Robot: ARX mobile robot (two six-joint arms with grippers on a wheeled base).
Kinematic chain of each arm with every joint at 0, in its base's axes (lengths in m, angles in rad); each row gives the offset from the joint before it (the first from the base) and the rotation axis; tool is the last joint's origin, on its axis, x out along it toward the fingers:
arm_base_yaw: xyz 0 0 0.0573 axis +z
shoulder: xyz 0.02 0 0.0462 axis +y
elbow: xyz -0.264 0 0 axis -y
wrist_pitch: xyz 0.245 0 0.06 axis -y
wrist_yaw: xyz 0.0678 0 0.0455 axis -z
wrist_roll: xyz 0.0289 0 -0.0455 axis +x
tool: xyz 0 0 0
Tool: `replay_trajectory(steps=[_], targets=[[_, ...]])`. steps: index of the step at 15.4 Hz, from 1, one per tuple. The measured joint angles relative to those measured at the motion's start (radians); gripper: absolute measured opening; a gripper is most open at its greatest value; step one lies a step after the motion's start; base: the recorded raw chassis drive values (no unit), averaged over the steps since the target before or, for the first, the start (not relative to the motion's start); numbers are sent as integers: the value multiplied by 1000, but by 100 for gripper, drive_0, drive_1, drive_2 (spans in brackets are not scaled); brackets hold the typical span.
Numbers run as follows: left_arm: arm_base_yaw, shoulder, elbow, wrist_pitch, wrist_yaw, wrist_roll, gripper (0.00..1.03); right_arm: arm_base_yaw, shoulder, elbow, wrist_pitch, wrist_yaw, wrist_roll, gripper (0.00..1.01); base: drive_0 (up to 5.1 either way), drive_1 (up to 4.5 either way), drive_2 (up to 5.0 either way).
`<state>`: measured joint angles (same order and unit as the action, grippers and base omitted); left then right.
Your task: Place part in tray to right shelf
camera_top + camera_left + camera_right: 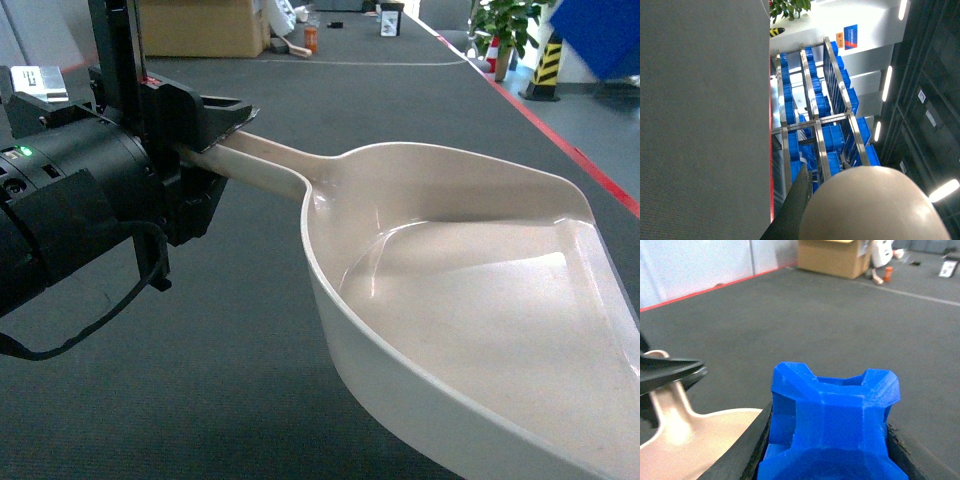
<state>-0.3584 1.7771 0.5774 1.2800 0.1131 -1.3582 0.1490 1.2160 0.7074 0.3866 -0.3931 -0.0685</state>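
we hold the tray (480, 300) level by its handle, pinched in the left pincer (215, 135), bowl empty. the part (832, 420) sits pinched in the right pincer (827, 450), just above the tray's near rim in the right wrist view. we judge the part should come over the bowl's middle and low before release. the right shelf (815, 125) with its blue crates (832, 137) shows only in the left wrist view; a cardboard box (200, 25) stands far off.

Ahead of you lies dark grey carpet (400, 110) edged by a red line (560, 140); cardboard box (200, 27) upper left, potted plant (505, 25) upper right.
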Motion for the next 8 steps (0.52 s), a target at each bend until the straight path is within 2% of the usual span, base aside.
replay_trajectory(steps=[1,2,3,4,6,8], targets=[[0,0,0,0,2,0,13,79,19,-1,-22,20,23,47,0,0,0],[0,0,0,0,2,0,13,143,43,-1,-35,35,31,47,0,0,0],[0,0,0,0,2,0,13,177,61,-3,-39,40,42,47,0,0,0],[0,0,0,0,2,0,13,214,84,-3,-56,50,57,52,0,0,0],[0,0,0,-3,0,11,13,230,106,-3,-84,77,96,73,0,0,0],[0,0,0,-2,0,5,13,228,76,-3,-102,108,107,91,0,0,0]])
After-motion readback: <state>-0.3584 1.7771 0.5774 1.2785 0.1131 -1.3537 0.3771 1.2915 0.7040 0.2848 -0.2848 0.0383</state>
